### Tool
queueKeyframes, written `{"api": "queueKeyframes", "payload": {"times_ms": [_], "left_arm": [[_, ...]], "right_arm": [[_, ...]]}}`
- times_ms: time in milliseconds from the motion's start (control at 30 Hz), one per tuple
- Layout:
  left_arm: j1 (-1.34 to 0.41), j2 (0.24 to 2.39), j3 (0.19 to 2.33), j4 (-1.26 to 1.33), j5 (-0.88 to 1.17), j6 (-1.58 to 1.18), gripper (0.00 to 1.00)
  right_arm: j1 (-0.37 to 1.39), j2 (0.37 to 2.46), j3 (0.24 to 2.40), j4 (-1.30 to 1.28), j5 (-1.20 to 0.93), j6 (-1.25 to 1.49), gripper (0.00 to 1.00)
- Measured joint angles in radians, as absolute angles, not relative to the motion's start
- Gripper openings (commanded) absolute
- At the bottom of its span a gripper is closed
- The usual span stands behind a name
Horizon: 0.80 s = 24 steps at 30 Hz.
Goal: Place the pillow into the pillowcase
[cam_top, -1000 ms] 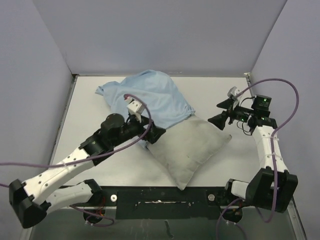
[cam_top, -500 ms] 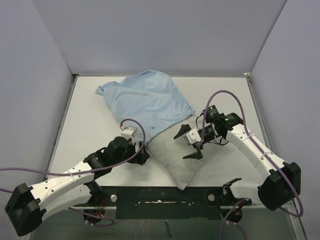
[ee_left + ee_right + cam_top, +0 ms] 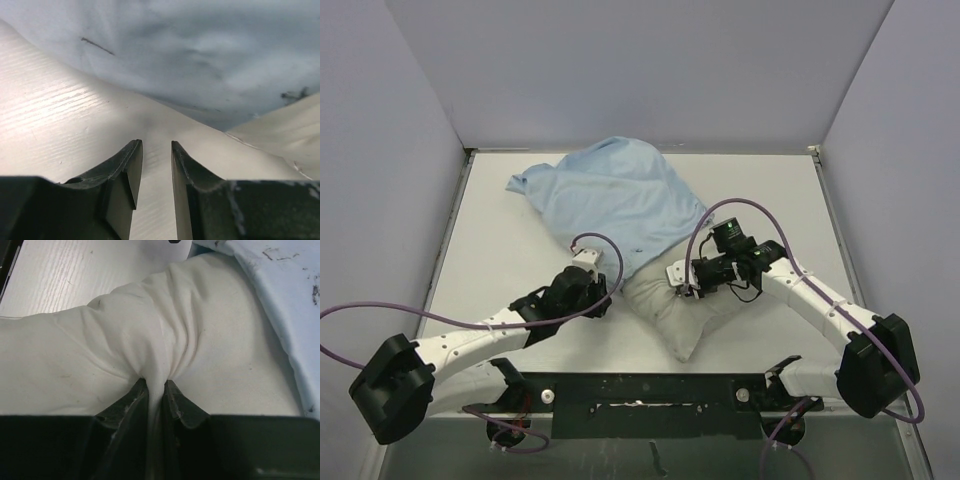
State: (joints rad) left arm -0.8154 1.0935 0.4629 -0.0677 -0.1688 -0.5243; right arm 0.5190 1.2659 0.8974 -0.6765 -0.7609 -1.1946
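Note:
The light-blue pillowcase (image 3: 610, 200) lies wrinkled at the back middle of the table. The off-white pillow (image 3: 705, 312) sticks out of its near right end toward the front edge. My right gripper (image 3: 682, 288) is shut on a pinched fold of the pillow (image 3: 100, 355), and fabric bunches up between its jaws (image 3: 156, 381). The pillowcase's edge (image 3: 280, 290) shows at the upper right of that view. My left gripper (image 3: 610, 297) lies low on the table at the pillow's left side. Its jaws (image 3: 156, 144) stand narrowly apart with only bare table between them, the pillowcase (image 3: 200, 55) ahead and the pillow (image 3: 290, 130) to the right.
Grey walls close the white table (image 3: 490, 260) at the back and on both sides. A black rail (image 3: 640, 392) with the arm bases runs along the near edge. Purple cables (image 3: 380, 315) loop off both arms.
The right arm swung in toward the pillow, and the left came down. The right gripper came from the far right, went from wide open to shut on pillow fabric. The left jaws narrowed. The pillow bunched up.

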Motion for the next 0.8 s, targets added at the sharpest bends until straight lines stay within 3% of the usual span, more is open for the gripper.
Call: {"api": "queueKeyframes", "payload": {"times_ms": [200,467,533,633,800], "left_arm": [[-0.815,1.018,0.463,-0.011,-0.104,-0.474,0.56],[-0.816,0.982,0.461,0.075,-0.078,-0.396,0.59],[-0.816,1.020,0.462,0.096,-0.084,-0.382,0.55],[-0.816,1.104,0.480,0.106,-0.110,-0.369,0.25],[-0.817,1.147,0.505,0.110,-0.136,-0.358,0.02]], "right_arm": [[0.519,1.266,0.897,-0.646,-0.756,-1.134,0.08],[0.505,1.274,0.900,-0.651,-0.797,-1.107,0.06],[0.495,1.281,0.903,-0.654,-0.811,-1.105,0.05],[0.483,1.288,0.905,-0.658,-0.831,-1.102,0.05],[0.471,1.289,0.905,-0.661,-0.845,-1.101,0.03]]}}
